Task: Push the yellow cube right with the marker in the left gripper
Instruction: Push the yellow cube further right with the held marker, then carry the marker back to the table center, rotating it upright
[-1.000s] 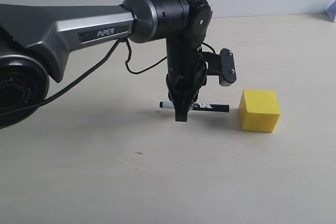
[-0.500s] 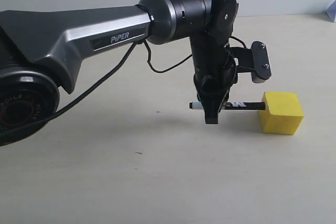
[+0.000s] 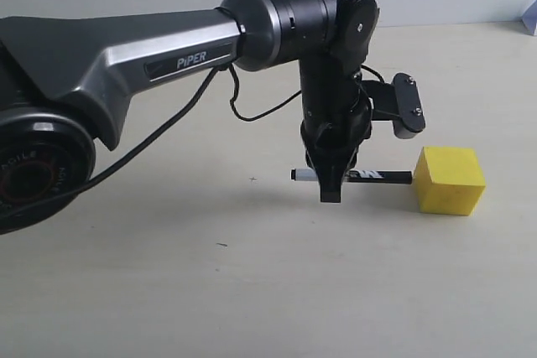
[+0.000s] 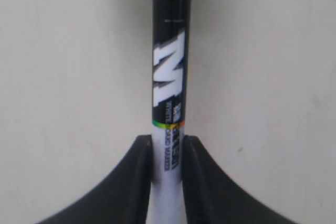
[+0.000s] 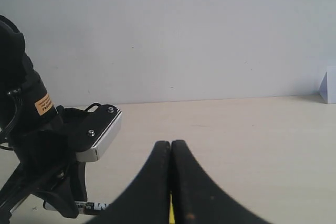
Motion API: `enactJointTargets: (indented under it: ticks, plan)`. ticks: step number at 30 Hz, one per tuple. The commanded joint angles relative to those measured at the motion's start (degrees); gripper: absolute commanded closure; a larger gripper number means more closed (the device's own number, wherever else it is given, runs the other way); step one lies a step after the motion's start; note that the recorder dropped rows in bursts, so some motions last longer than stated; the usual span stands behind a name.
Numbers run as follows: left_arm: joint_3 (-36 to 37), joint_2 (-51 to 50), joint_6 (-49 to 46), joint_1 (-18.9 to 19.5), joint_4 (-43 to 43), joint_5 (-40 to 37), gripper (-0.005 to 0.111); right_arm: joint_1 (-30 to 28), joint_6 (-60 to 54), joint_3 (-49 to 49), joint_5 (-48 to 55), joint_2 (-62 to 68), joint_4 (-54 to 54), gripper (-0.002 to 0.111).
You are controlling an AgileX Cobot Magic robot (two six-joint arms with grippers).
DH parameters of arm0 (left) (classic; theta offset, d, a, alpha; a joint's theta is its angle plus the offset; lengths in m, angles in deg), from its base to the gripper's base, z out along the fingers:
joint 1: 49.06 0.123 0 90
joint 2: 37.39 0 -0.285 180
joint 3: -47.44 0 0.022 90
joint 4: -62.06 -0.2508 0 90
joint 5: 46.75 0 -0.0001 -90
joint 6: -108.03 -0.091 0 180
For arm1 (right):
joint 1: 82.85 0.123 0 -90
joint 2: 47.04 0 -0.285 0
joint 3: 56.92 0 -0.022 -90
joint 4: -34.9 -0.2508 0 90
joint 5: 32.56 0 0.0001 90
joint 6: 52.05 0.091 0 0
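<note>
My left gripper (image 3: 331, 184) points down at the table and is shut on the marker (image 3: 369, 176), which lies level with its black cap toward the yellow cube (image 3: 450, 180). The cap's end stops just short of the cube's left face, with at most a sliver of gap. In the left wrist view the two black fingers (image 4: 140, 174) clamp the white barrel of the marker (image 4: 170, 77); the cube is out of that view. My right gripper (image 5: 171, 145) is shut on nothing. A thin strip of the yellow cube (image 5: 170, 211) shows behind its fingers.
The left arm's wrist camera (image 3: 405, 106) juts out above the marker and cube. A pale wall backs the beige table (image 3: 252, 291). A small white object (image 3: 531, 18) sits at the far right edge.
The left arm swept right with the marker and shoved the cube right. In the last half second the gripper and marker drew back a little left and the cube stayed.
</note>
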Motion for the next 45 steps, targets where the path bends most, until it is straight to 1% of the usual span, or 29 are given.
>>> enactJointTargets:
  ticks: [1,9,17,21,28,31,35,38,40,42,43,45]
  plan:
    - [-0.41,0.31,0.3,-0.68,0.26,-0.47,0.107,0.05,-0.09,0.28,-0.58,-0.3,0.01,0.108]
    - [-0.41,0.31,0.3,-0.68,-0.07,-0.47,0.107,0.05,-0.09,0.28,-0.58,-0.3,0.01,0.108]
    - [-0.41,0.31,0.13,1.11,-1.23,-0.47,0.107,0.05,-0.09,0.28,-0.58,-0.3,0.01,0.108]
    - [-0.41,-0.26,-0.16,0.0,2.04,4.79,0.107,0.05,-0.09,0.28,-0.58,-0.3,0.01,0.108]
    - [-0.41,-3.67,-0.16,-0.47,3.82,8.47,0.107,0.05,-0.09,0.28,-0.58,-0.3,0.01,0.108]
    - [-0.41,-2.75,0.12,-0.47,1.57,5.37,0.107,0.05,-0.09,0.28,-0.58,-0.3,0.01,0.108]
    - [-0.41,-1.56,7.18,-0.11,-6.88,-0.47,0.107,0.05,-0.09,0.28,-0.58,-0.3,0.01,0.108]
    - [-0.41,-0.38,14.26,1.4,-10.43,-0.47,0.107,0.05,-0.09,0.28,-0.58,-0.3,0.01,0.108]
    - [-0.41,0.83,19.01,3.16,-10.27,-0.47,0.107,0.05,-0.09,0.28,-0.58,-0.3,0.01,0.108]
    - [-0.41,2.22,26.89,5.29,-9.5,-0.47,0.107,0.05,-0.09,0.28,-0.58,-0.3,0.01,0.108]
    - [-0.41,3.03,30.9,6.6,-7.91,-0.47,0.107,0.05,-0.09,0.28,-0.58,-0.3,0.01,0.108]
    - [-0.15,4.58,38.12,9.5,-1.77,-0.47,0.107,0.05,-0.09,0.28,-0.58,-0.3,0.01,0.108]
